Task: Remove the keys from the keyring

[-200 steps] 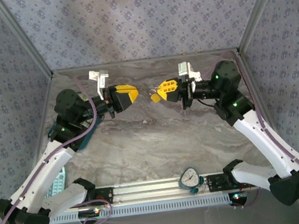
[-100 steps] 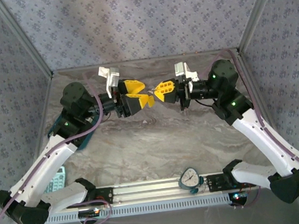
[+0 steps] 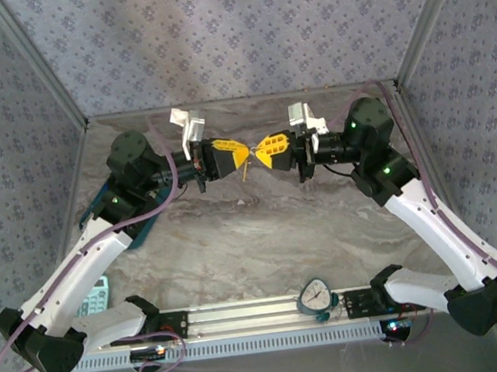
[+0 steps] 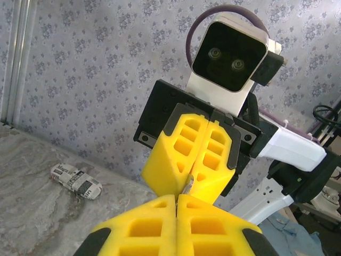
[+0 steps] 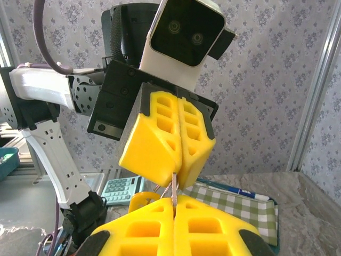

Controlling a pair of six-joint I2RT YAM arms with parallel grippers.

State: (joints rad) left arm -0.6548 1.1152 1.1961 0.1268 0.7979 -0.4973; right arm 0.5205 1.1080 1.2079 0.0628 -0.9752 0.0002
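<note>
- A marbled bench (image 3: 262, 229) lies between floral-papered walls.
- The left fingers (image 3: 227, 153), raised above mid-bench, are closed on the keys (image 5: 173, 191).
- The keys' thin shaft runs between both fingertips, with the yellow head beside it.
- The right fingers (image 3: 273, 147) pinch the same shaft, tip to tip with the left.

Yellow left pincer (image 3: 244, 151) and right pincer (image 3: 262, 152), grey marbled table (image 3: 263, 238), floral blue-grey walls (image 3: 231, 35), green-checked cloth (image 5: 240, 205), possibly silvery keys (image 5: 173, 191)
</note>
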